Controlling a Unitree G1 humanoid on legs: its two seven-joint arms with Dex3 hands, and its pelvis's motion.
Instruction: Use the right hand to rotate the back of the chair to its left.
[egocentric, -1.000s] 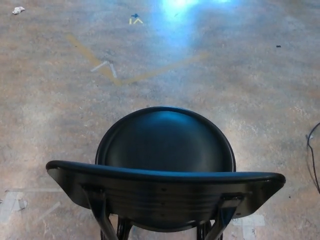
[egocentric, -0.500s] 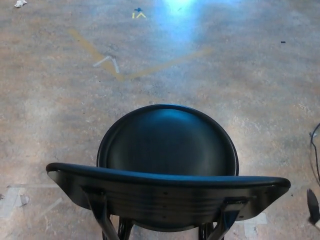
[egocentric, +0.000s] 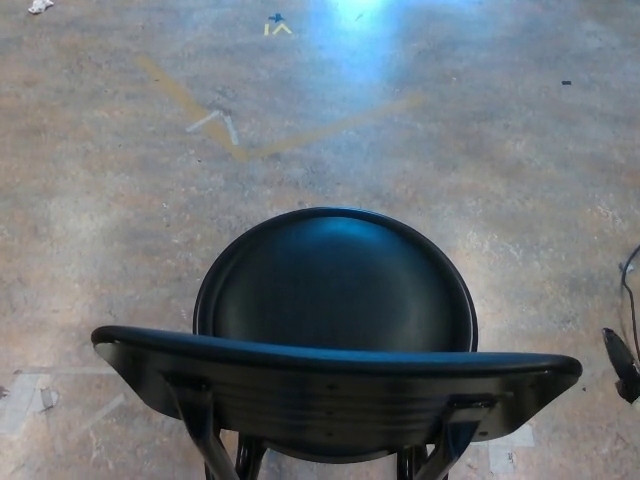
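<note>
The curved back (egocentric: 330, 385) of the black chair (egocentric: 335, 350) was seen nearest, spanning the lower frame, with its round seat (egocentric: 335, 285) just beyond. At the right edge, a sliver of the right hand (egocentric: 622, 362) was seen, apart from the backrest's right end; whether its fingers were spread or closed could not be told. Farther off, tape marks (egocentric: 215, 122) were seen on the mottled floor (egocentric: 480, 160).
</note>
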